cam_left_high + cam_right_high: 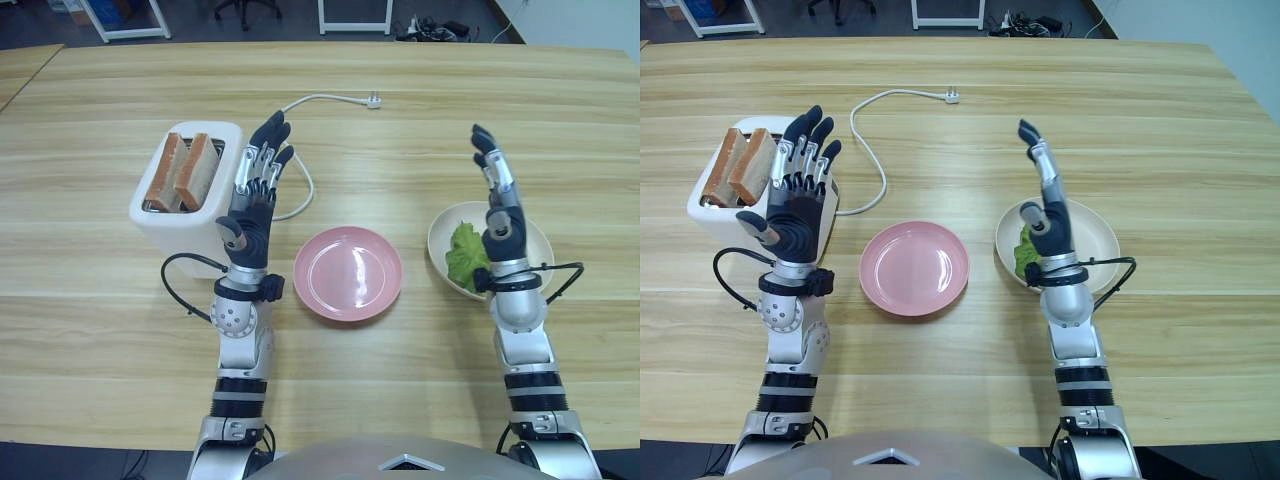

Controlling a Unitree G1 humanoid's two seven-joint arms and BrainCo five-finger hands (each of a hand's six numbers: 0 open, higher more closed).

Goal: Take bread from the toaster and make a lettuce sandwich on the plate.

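A white toaster (182,215) stands at the left of the wooden table with two slices of bread (185,172) upright in its slots. My left hand (256,190) is raised just right of the toaster, fingers spread and open, holding nothing. An empty pink plate (347,272) lies in the middle. A green lettuce leaf (464,254) lies in a beige bowl (535,240) at the right. My right hand (498,200) is held up over that bowl, fingers straight and open, empty.
The toaster's white cord (300,190) loops behind my left hand and ends in a plug (373,101) lying on the table farther back. Chair and furniture legs stand on the floor beyond the table's far edge.
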